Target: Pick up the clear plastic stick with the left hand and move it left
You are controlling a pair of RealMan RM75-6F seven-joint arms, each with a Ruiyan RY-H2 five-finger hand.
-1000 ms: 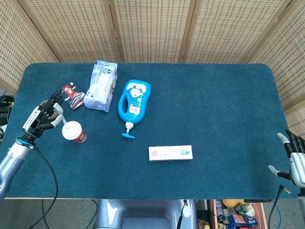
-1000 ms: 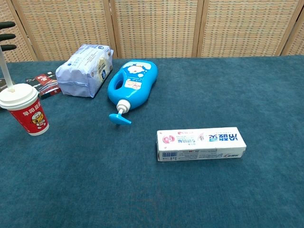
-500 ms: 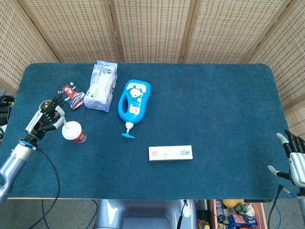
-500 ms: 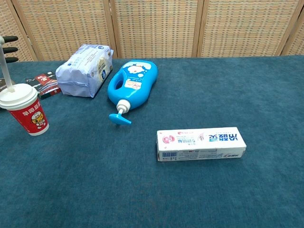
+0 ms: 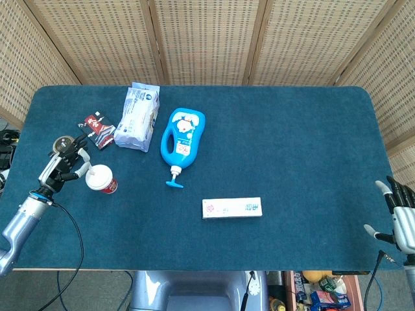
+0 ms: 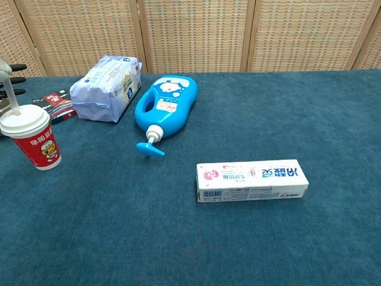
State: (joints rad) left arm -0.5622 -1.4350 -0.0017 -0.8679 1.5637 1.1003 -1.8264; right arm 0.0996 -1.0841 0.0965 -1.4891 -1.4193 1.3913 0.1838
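Blue-carpeted table (image 5: 305, 149) ringed by wicker screens (image 5: 207, 39), broad bare stretch toward the right. Red paper cup (image 6: 30, 137) with white lid near the left edge, clear plastic stick (image 6: 11, 98) rising tilted from the lid. Left hand (image 5: 63, 167) just beside the cup, fingers curled about the stick's top; grip unclear. Right hand (image 5: 401, 217) at the right edge, fingers apart, empty.

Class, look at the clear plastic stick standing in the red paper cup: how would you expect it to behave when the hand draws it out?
The clear plastic stick looks thin and straight, so probably light and fairly stiff. Smooth plastic may slip between fingers. The red cup is small and upright, so it may tip if the left hand pulls sideways.
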